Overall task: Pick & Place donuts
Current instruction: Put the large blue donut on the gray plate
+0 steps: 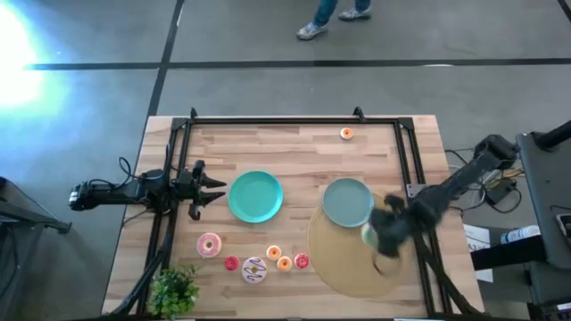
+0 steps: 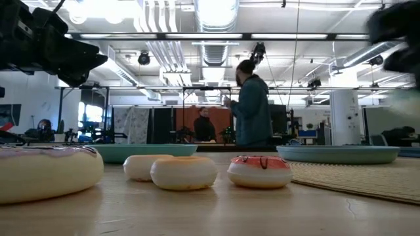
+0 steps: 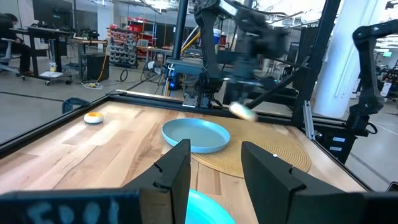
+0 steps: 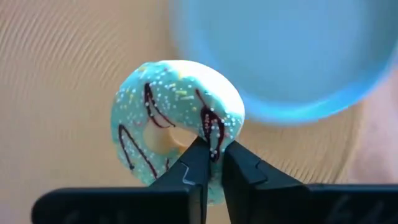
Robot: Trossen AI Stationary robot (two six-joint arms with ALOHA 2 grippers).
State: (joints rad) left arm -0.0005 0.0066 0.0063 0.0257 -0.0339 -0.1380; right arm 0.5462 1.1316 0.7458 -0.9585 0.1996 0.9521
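left gripper (image 1: 212, 188): fingers apart | right gripper (image 4: 211, 163): fingers pinched shut

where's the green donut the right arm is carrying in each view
High view: green donut by the right hand, over the woven mat beside the grey-blue plate.
Low view: pale blur at the right edge, under the right gripper.
Left wrist view: pale blur beyond the plate.
Right wrist view: centre, pinched by its rim.
Shared landmark: the grey-blue plate.

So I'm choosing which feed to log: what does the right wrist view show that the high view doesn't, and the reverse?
Only the right wrist view shows the right gripper with jaws shut on the green donut's ring, dark streaks visible. Only the high view shows the left gripper, the teal plate and the other donuts. Both show the grey-blue plate and the woven mat.
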